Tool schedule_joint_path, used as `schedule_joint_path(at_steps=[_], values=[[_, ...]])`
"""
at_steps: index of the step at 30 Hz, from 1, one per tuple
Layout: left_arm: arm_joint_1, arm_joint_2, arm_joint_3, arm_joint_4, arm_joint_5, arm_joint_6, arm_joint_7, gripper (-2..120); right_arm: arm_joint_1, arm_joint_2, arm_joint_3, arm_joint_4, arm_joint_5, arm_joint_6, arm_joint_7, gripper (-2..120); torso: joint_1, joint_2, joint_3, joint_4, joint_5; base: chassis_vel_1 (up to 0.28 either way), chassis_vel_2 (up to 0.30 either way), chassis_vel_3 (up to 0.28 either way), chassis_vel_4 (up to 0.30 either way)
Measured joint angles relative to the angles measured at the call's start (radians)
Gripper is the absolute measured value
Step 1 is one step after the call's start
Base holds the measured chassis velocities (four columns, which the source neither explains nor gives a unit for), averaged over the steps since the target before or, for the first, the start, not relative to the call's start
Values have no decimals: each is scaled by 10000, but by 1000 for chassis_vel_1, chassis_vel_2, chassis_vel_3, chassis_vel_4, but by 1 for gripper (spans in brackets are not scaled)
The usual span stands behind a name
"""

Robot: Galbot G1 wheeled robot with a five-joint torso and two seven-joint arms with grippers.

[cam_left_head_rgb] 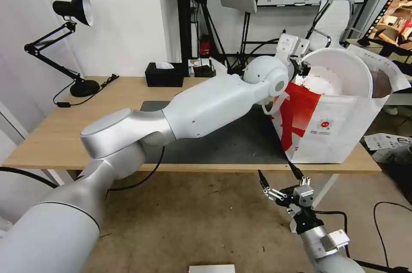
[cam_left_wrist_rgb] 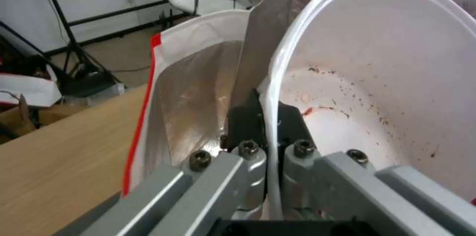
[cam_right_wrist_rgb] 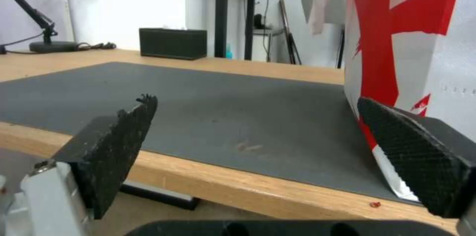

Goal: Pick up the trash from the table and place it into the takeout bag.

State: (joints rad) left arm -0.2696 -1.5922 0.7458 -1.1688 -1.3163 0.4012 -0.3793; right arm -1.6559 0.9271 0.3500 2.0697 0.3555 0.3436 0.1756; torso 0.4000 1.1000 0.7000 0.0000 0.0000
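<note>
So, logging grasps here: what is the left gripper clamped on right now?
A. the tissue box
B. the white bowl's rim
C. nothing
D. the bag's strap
B: in the wrist view the left gripper is shut on the thin rim of the bowl, tipped over the open bag.

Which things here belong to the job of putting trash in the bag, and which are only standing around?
Part of the job:
- white bowl, tipped on edge at the bag's mouth
- left gripper, shut on the bowl's rim
- takeout bag
- table

Not part of it:
- black tissue box
- desk lamp
- right gripper, open above the table edge
</note>
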Motion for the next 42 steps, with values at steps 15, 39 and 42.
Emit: schedule_joint_path(at_steps=[15,39,42], values=[[72,176,-164,-411,-659,1176,-244,48,0,0,0,0,0,0,0,100,0,0,0,-1,-2,0,0,0,0],[4161,7556,-2781,-7586,1086,-493,-1663,100,0,1,0,0,0,1,2,100,0,-1,1,2,-10,0,0,0,0],[6614,8634,-4713,-8433,2170,-947,-1150,100,0,0,0,1,0,1,1,100,-1,-1,-1,3,-7,0,0,0,0]])
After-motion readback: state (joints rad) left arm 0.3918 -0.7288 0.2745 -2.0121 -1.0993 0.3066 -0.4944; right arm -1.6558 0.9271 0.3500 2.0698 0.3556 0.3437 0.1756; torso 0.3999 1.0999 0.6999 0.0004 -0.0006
